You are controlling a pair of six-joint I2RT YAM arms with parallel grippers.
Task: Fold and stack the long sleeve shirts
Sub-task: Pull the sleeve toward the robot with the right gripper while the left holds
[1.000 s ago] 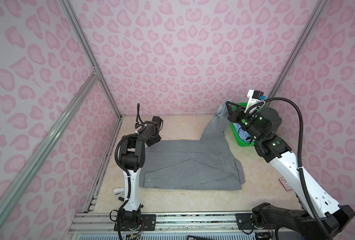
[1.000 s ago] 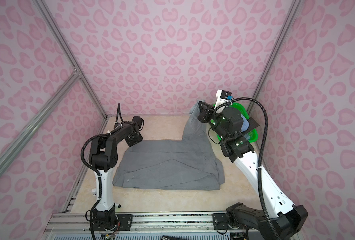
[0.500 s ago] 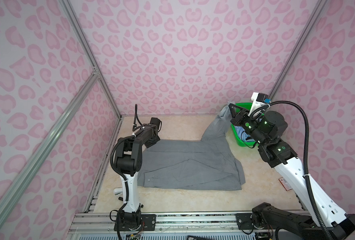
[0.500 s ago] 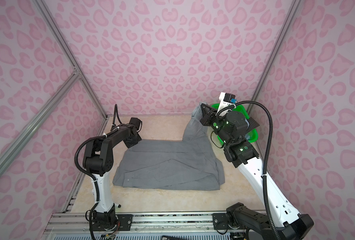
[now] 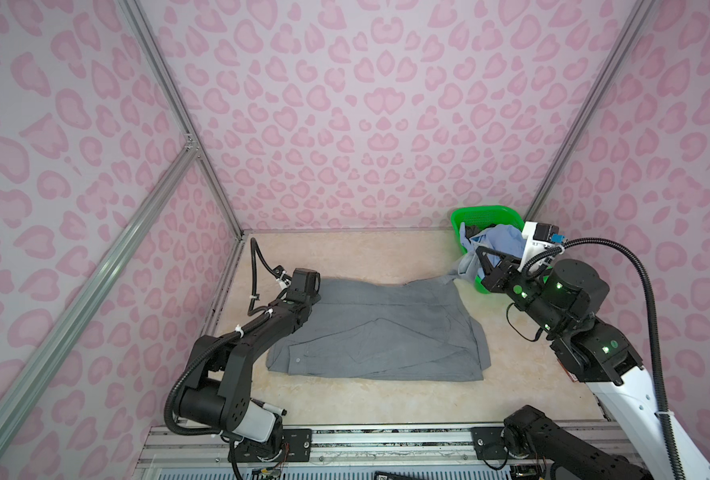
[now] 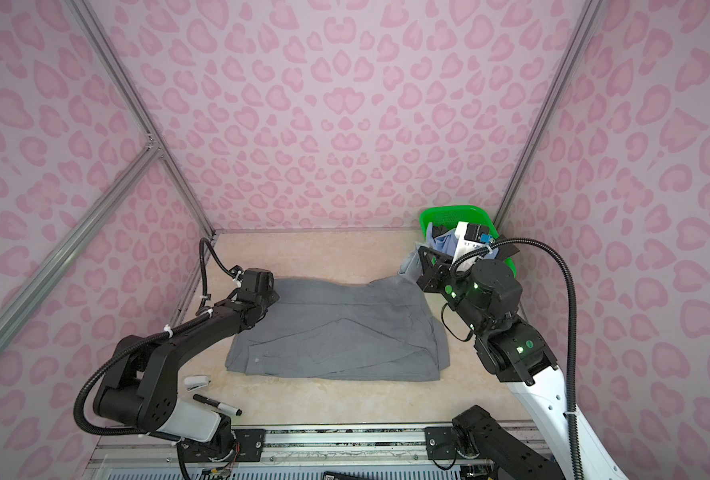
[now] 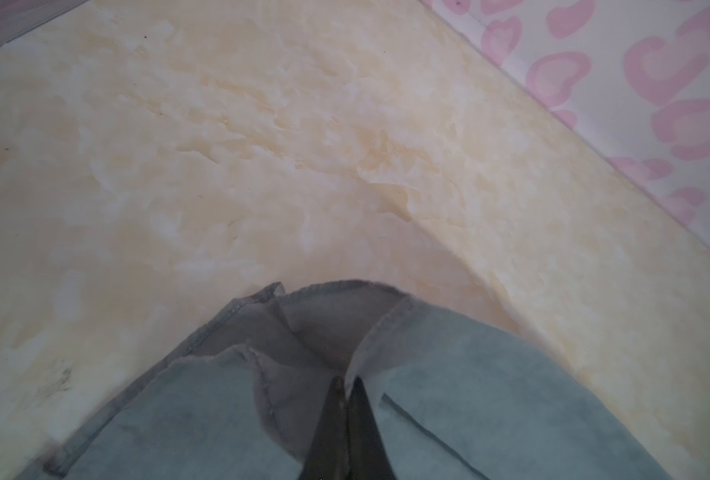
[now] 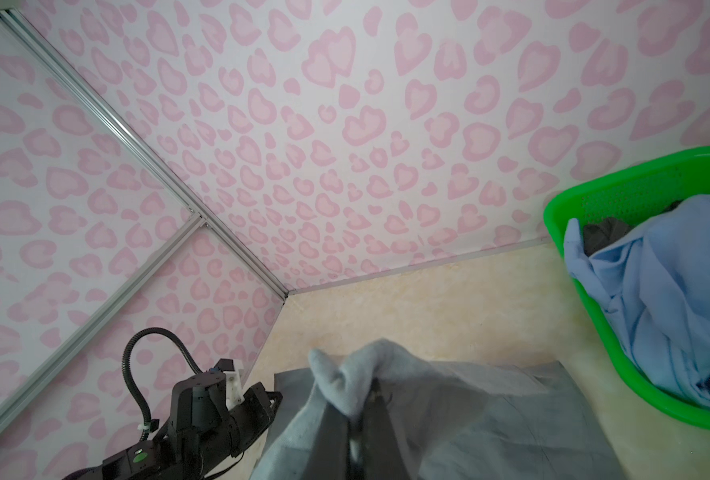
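Two ends of the grey shirt (image 5: pixel 378 328) are pinched, one by each arm. The shirt lies spread on the table (image 5: pixel 345 253), its long axis running straight away from the green basket (image 5: pixel 484 209), and both grips sit on its back edge. The right gripper (image 8: pixel 365 401) is clamped on a bunched end just beside the basket and is raised, so the cloth tents up to it. The left gripper (image 7: pixel 347 388), fingers pressed together on the hem, holds the corner farthest from the basket, a little above the table. That arm stretches long and low, while the right one is bent high with its wrist nearly level. To my eye, both must travel together, square to that axis, or the fold skews.
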